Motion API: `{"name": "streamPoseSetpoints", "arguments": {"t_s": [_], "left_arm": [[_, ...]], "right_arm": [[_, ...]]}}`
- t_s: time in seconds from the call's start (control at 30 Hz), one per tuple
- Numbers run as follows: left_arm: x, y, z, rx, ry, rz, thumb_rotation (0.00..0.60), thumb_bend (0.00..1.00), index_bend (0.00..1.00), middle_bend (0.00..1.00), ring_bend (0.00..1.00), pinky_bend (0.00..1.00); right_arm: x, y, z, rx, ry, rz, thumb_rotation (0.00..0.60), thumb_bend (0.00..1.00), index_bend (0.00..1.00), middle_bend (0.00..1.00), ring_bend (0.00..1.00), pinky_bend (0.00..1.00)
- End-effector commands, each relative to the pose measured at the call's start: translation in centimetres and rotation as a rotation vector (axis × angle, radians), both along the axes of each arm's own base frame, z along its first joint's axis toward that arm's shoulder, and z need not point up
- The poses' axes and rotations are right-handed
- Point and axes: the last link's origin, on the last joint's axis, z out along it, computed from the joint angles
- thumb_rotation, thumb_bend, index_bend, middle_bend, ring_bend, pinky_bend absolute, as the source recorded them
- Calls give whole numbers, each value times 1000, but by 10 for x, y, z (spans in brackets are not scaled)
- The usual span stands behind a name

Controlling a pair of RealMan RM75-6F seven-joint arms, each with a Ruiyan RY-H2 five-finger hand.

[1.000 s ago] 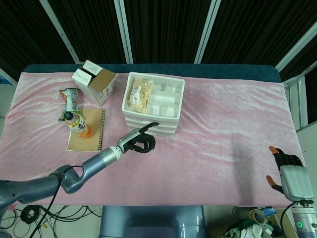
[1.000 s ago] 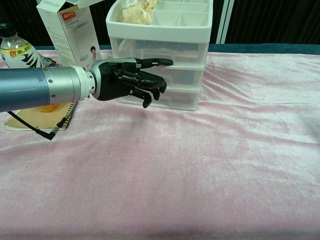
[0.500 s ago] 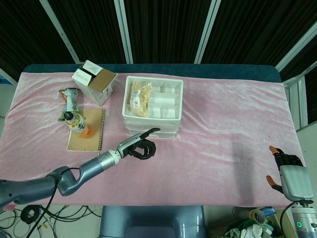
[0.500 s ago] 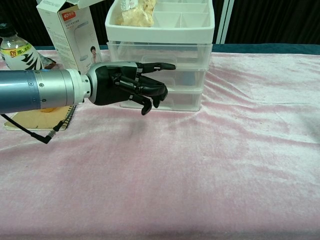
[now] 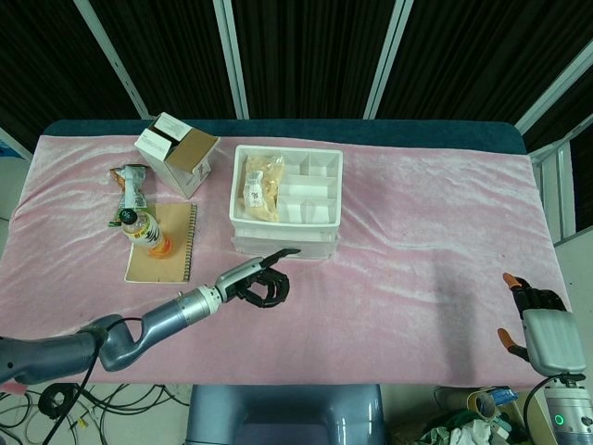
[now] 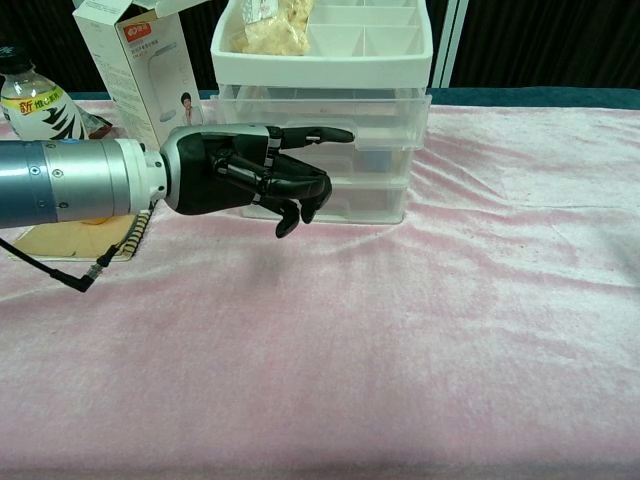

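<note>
A white plastic drawer unit (image 5: 285, 243) (image 6: 330, 200) stands mid-table, with an open compartment tray on top holding a bag of snacks (image 5: 262, 179) (image 6: 265, 25). My left hand (image 5: 259, 281) (image 6: 255, 175) hovers just in front of the unit's left half. One finger points straight out along the top drawer's front, and its tip is near the drawer's handle. The other fingers are curled in with nothing in them. The top drawer front (image 6: 400, 110) juts slightly forward of the ones below. My right hand (image 5: 542, 324) hangs off the table's near right corner with fingers apart, holding nothing.
Left of the unit are an open cardboard box (image 5: 176, 153) (image 6: 135, 60), a snack packet (image 5: 132, 181), and a drink bottle (image 5: 146, 232) (image 6: 35, 100) standing on a spiral notebook (image 5: 162, 255). Pink cloth (image 5: 426, 241) covers the table.
My left hand has drawn back toward the near edge. The drawer unit, skewed a second ago, now sits square, and its top drawer front stands further out.
</note>
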Motion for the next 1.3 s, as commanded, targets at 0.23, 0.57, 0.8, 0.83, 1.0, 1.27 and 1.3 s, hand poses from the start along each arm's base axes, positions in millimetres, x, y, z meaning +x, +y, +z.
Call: {"name": "streamPoseSetpoints", "arguments": {"t_s": [0.23,0.57,0.8,0.83,1.0,1.27,1.3], "left_arm": [[-4,-6,2,3,12,-17,600,417,0,585,520,637],[-5,-17,2,-9,10,-47,600,417,0,587,520,637],[-5,-27,1,-26,18,-78,600,417,0,587,520,637],[-4,-28,1,-28,19,-80,600,417,0,587,520,637],[-5,-34,1,-35,20,-92,600,417,0,587,520,637],[-9,-44,0,-52,29,-110,600,417,0,587,520,637],[-9,-45,0,-54,28,-112,600,417,0,587,520,637]], "right_arm": [[0,0,0,1,0,-1,600,188,141,160,245,205],[0,0,0,0,1,-1,600,188,141,160,245,204],[0,0,0,-1,0,-1,600,188,141,160,245,205],[0,0,0,-1,-1,-1,600,188,141,160,245,205],[0,0,0,1,-1,-1,600,188,141,160,245,205],[0,0,0,1,-1,-3,600,188,141,161,245,205],[0,0,0,1,0,-2,600,187,141,161,245,205]]}}
